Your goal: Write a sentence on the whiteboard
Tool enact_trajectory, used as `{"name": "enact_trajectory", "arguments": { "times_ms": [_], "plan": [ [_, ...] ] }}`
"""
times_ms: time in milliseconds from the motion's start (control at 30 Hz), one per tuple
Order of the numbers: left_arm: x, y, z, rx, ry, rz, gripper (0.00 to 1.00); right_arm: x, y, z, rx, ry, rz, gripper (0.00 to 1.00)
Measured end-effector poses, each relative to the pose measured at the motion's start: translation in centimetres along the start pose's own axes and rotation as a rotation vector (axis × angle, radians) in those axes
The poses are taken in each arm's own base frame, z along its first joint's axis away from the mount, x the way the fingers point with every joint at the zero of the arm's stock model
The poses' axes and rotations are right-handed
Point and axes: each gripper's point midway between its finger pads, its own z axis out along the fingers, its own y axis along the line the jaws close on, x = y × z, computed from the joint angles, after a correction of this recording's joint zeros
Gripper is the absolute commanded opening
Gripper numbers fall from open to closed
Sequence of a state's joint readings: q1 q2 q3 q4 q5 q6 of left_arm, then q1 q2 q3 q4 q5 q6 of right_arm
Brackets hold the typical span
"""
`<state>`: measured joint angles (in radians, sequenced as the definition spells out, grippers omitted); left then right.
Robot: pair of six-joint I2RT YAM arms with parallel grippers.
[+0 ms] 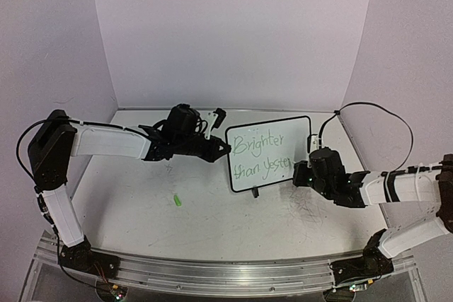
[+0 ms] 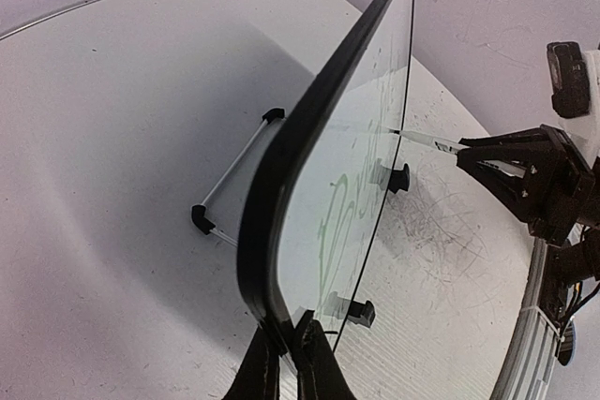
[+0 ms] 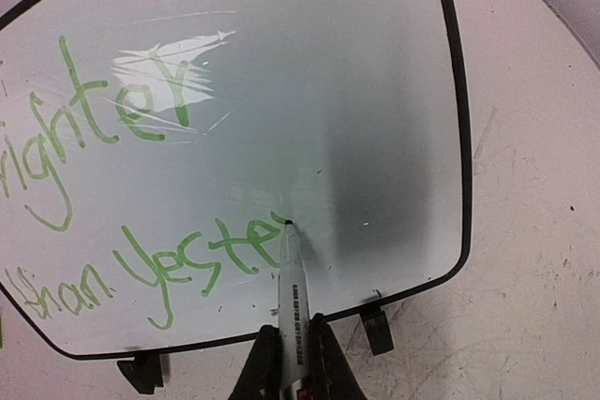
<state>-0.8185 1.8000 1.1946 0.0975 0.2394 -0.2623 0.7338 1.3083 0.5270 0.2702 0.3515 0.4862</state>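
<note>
The right claw [image 3: 292, 348] is pinched on a marker [image 3: 291, 278], whose tip, just ahead of the claw, touches the whiteboard [image 3: 375, 91] at the end of "Yester". The sentence [image 3: 141, 138] runs leftward from there in green. The left claw [image 2: 289, 339] is clamped on the whiteboard's edge, and the whiteboard rises upright beyond it on the table [image 3: 534, 231].

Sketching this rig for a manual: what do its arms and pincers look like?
The left arm and right arm have boxy white shells with black joint housings. The left pincer and right pincer are black with slim tapered fingers. A thin black cable loops by the right arm.
</note>
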Motion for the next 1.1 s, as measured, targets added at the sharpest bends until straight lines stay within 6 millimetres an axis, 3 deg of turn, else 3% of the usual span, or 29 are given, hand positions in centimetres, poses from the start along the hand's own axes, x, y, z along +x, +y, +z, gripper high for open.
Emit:
{"name": "enact_trajectory", "arguments": {
  "times_ms": [1100],
  "plan": [
    [0.0,0.2,0.0,-0.007,-0.002,-0.004,0.00,2.5,-0.7,0.3,0.019,0.081,0.062,0.00]
  ]
}}
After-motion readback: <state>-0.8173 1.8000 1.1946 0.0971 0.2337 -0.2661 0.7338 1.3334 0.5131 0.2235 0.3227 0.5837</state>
